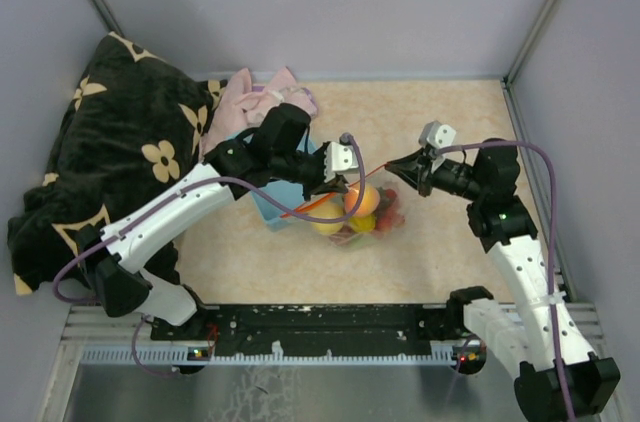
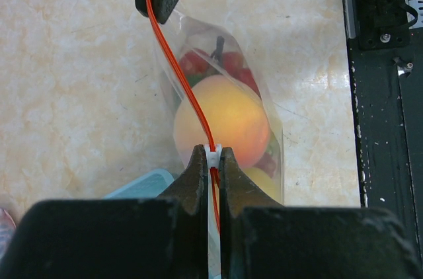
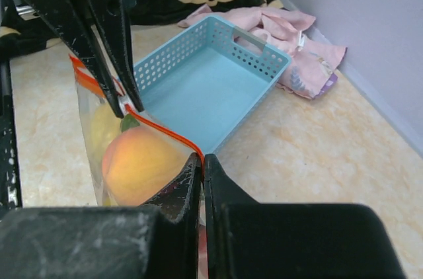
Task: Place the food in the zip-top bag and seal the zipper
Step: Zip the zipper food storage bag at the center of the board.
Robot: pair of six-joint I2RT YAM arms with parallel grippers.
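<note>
- While the bag [image 1: 366,214] sits near the middle of the bench [image 1: 424,114], the left tool [image 2: 211,155] is clamped tight on the zipper [image 2: 177,71] at its white slider [image 2: 212,159].
- The right tool [image 3: 201,160] pinches the zipper's other end, fully closed.
- A peach [image 2: 221,120] lies inside the bag.

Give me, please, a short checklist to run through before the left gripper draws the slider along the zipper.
1. Left gripper shut on the white slider: ok.
2. Right gripper shut on the zipper edge, anchoring it: ok.
3. Zipper runs nearly straight between the grippers: ok.
4. Food, such as the orange peach, sits inside the zip-top bag, below the zipper: ok.
5. Light-blue basket holds no food: ok.
6. Which stretch of zipper is already sealed: cannot tell.
</note>
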